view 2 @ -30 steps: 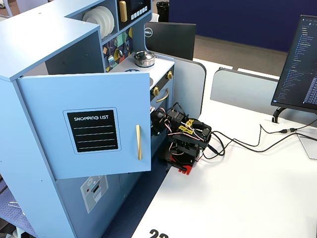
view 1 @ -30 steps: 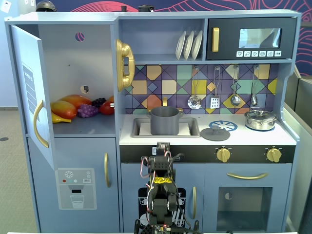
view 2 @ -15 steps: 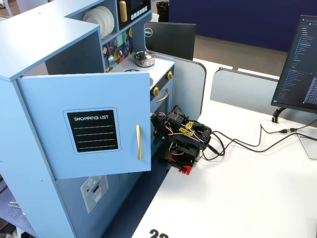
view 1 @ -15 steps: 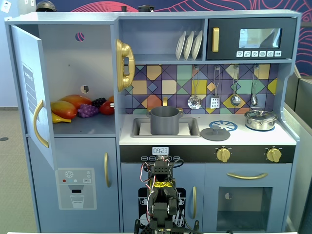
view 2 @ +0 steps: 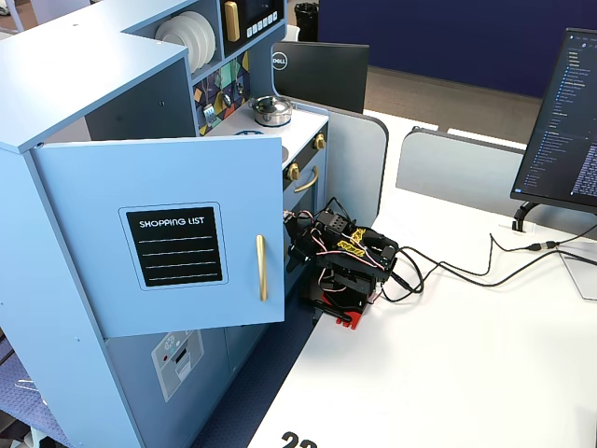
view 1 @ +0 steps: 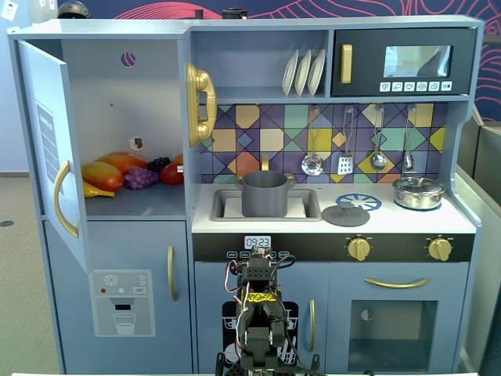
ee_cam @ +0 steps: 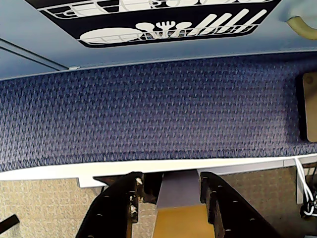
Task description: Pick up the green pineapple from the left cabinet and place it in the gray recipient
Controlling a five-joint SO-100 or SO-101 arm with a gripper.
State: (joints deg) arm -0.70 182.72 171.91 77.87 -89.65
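Blue-gray all round, the toy kitchen is as it was, but the arm [view 1: 258, 313] has dropped. A second ago its tip covered the clock [view 1: 257, 243]; now the clock reads clear and the arm sits folded low against the near cupboard front.

In the wrist view the gripper [ee_cam: 169, 178] points down at the carpet [ee_cam: 148, 114], fingers moderately apart with nothing between them.

The green pineapple shows in no view. The left cabinet [view 1: 125, 102] shelf holds orange fruit, a yellow banana, purple grapes [view 1: 141, 178] and something red. It may already lie inside the gray recipient [view 1: 264, 196], whose inside is hidden.

Its open door [view 1: 47, 141] juts toward the near left, but the way up to the shelf and sink looks free.
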